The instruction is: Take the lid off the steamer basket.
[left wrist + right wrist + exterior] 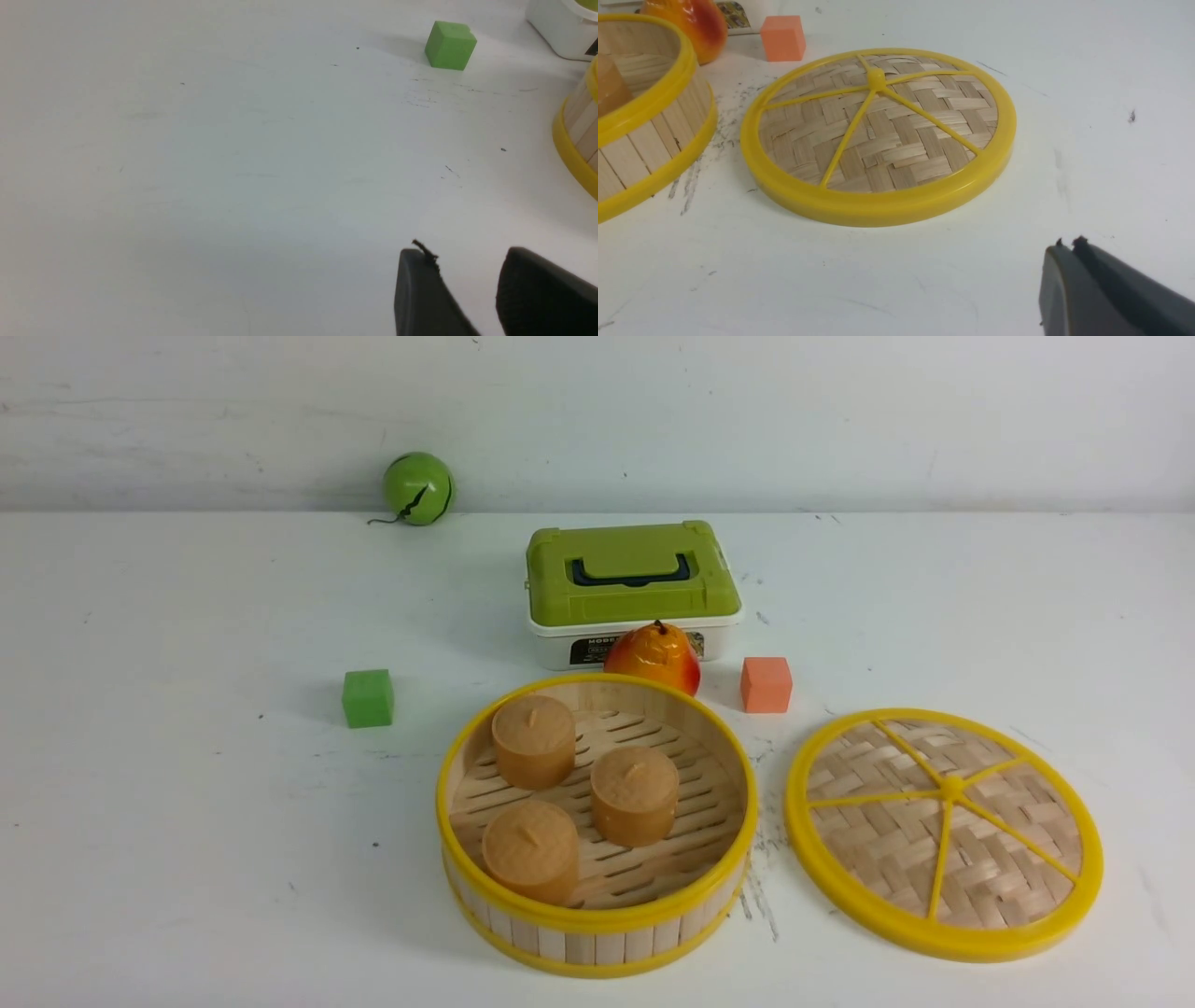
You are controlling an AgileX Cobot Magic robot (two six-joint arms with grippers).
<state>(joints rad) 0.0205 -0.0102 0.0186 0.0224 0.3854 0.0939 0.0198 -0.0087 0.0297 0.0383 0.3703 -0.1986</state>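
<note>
**A:** Since the right gripper [1069, 247] is pinched together on nothing, is the job done? The lid [878, 140] lies flat on the table [1087, 93], just ahead of it.

**B:** Looks so. It's off, beside the steamer basket [597, 905], right arm nearer. The left gripper [467, 259] is slightly parted, empty. Only the front view shows the three buns [635, 793] inside.
</note>
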